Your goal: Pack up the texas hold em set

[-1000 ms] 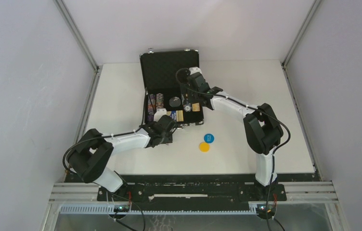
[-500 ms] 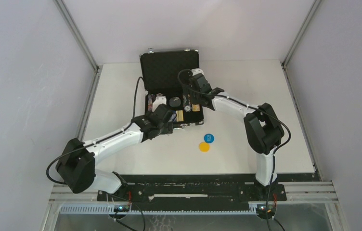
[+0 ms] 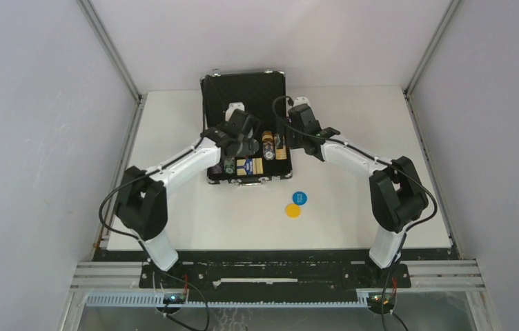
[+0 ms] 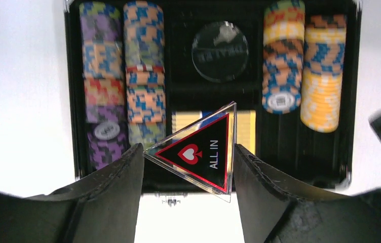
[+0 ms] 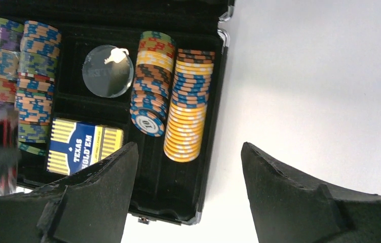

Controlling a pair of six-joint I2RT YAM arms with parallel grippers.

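The black silver-edged briefcase [image 3: 243, 86] stands open at the back of the table. Rows of multicoloured poker chips [image 4: 300, 71] fill its side slots. The yellow-blue card box [image 5: 84, 147] and a dark round disc [image 5: 108, 71] lie in its middle slots. My left gripper [image 3: 237, 148] hovers over the case, shut on the red-black triangular "ALL IN" token [image 4: 198, 149], which hangs above the case's front middle. My right gripper [image 3: 297, 141] is open and empty above the case's right front part [image 5: 214, 202]. The blue disc [image 3: 299, 197] and yellow disc [image 3: 292, 210] lie on the table in front of the case. No white disc shows.
The white table [image 3: 381, 172] is walled by grey panels left, right and behind. A metal rail [image 3: 277, 272] runs along the near edge by the arm bases. The case's front latch [image 5: 140, 220] faces the arms.
My left arm has swung from in front of the case to above it, carrying the triangular token. My right gripper has shifted a little to the right, still above the case's right part.
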